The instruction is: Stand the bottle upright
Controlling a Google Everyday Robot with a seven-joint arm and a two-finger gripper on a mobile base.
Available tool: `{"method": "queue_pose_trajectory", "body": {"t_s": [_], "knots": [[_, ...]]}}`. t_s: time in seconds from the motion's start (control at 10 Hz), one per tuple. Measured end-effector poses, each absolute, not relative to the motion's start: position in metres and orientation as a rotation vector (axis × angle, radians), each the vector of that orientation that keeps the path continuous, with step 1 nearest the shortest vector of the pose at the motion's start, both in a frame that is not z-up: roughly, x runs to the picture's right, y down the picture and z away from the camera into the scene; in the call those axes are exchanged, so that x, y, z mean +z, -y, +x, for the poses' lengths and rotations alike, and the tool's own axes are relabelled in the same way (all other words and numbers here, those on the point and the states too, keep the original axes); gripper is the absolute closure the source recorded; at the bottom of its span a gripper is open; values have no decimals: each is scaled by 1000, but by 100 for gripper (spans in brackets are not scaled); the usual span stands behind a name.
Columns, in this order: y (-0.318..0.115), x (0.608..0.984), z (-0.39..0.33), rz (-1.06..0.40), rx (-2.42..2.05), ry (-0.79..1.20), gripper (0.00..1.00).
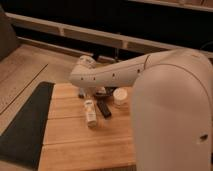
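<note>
The bottle (90, 113), slim and whitish with a white cap, lies on its side on the wooden table (75, 145), its cap end pointing away from me. My white arm (120, 72) reaches in from the right, over the far part of the table. The gripper (92, 93) hangs below the wrist just behind the bottle, mostly hidden by the arm. It looks open and holds nothing, and it stands clear of the bottle.
A flat black block (104, 109) lies right beside the bottle. A short round white jar (120, 96) stands behind it. A dark mat (25, 125) lies left of the table. My own white body (172, 120) fills the right side.
</note>
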State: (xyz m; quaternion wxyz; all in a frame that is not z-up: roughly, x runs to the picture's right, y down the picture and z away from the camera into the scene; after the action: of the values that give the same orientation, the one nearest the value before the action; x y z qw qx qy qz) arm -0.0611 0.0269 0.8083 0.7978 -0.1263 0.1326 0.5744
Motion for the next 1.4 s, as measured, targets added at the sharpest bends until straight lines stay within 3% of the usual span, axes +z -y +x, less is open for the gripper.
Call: {"method": "queue_pose_trajectory", "body": {"t_s": [0.4,0.8,1.4], "knots": [[-14,840,-85,-357,1276,-107,35],[-25,844,-82,-378,1278,-151,35],[-28,895,-76,-404,1277,-220,35]]}}
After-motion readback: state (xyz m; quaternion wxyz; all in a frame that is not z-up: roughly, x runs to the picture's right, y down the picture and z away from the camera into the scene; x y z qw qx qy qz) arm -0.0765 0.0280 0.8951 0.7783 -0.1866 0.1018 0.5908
